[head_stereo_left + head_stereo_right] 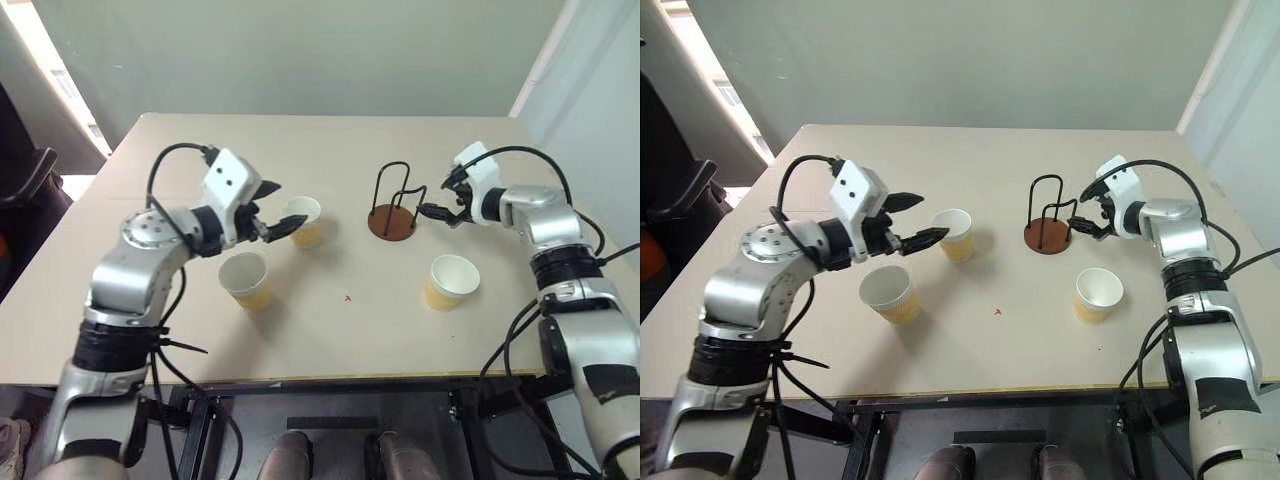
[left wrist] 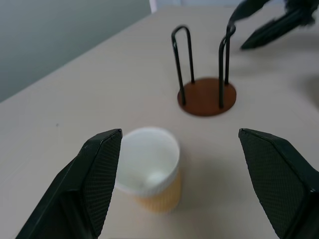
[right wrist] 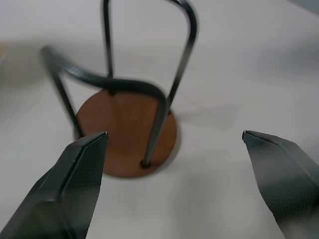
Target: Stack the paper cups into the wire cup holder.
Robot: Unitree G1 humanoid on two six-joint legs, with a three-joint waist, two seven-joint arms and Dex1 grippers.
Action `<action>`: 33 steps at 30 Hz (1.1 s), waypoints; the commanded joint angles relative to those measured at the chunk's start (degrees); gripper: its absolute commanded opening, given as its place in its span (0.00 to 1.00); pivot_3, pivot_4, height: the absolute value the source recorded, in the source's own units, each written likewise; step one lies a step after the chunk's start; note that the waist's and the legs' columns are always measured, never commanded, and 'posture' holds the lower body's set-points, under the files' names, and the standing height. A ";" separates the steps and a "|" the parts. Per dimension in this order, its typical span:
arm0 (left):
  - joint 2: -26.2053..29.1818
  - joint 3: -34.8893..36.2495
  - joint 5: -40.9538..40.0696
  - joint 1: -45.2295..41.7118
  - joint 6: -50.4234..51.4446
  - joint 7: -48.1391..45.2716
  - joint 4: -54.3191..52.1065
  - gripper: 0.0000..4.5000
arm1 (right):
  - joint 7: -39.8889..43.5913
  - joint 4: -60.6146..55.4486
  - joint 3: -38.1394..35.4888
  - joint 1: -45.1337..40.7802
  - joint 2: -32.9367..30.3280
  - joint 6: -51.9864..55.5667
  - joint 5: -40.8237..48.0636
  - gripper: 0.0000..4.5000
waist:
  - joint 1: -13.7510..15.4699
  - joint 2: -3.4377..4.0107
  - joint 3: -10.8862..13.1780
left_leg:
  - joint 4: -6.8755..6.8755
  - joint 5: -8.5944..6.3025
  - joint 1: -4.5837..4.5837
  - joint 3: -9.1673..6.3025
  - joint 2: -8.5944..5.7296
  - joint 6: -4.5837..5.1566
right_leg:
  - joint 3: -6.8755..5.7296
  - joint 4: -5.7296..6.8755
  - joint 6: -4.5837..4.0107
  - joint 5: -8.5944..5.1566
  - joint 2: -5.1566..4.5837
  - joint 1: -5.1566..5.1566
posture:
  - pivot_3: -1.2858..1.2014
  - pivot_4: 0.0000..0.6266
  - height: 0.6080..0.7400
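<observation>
One cup [image 2: 149, 169] beyond left tool [image 2: 189, 184] (open)

Matt beige table [image 1: 330, 330], smooth. Paper cups [image 1: 301, 220] have pale yellow-tan walls and white insides. The holder [image 1: 392, 205] pairs glossy black wire with a smooth reddish-brown disc. Fingers [image 2: 97, 174] look finely textured black.

The surface [image 1: 330, 330] is flat and pale tan, with a tiny red mark [image 1: 347, 297] on it. Behind it stands a plain grey-green wall [image 1: 300, 50]. A dark chair [image 1: 25, 180] sits off to the left.
</observation>
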 commanded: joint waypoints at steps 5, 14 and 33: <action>-0.75 2.21 -1.06 -0.53 2.34 2.30 -4.13 0.89 | -8.26 7.73 -6.10 -4.80 2.24 -3.49 1.94 1.00 | 0.10 0.00 0.00 | 0.00 0.05 0.05 0.00 0.01 -0.04 | 0.00 0.06 0.02 0.01 0.00 0.00 | 0.52 0.24 1.00; 0.72 3.18 -0.88 0.37 2.78 2.21 -4.41 0.89 | -12.04 13.24 -7.67 -7.09 5.30 -6.55 1.72 0.57 | 0.08 0.00 0.00 | -0.01 0.05 0.04 0.00 0.01 -0.05 | 0.01 0.03 0.02 0.01 0.00 0.01 | 0.52 0.24 1.00; 13.16 7.13 -10.14 6.29 5.91 -14.00 -8.64 0.89 | 12.59 -13.36 -1.87 1.95 3.53 0.23 5.77 0.01 | 0.00 0.00 0.00 | -0.10 -0.04 -0.11 -0.01 0.06 -0.17 | -0.03 -0.02 -0.10 -0.06 0.08 -0.16 | 0.52 0.24 1.00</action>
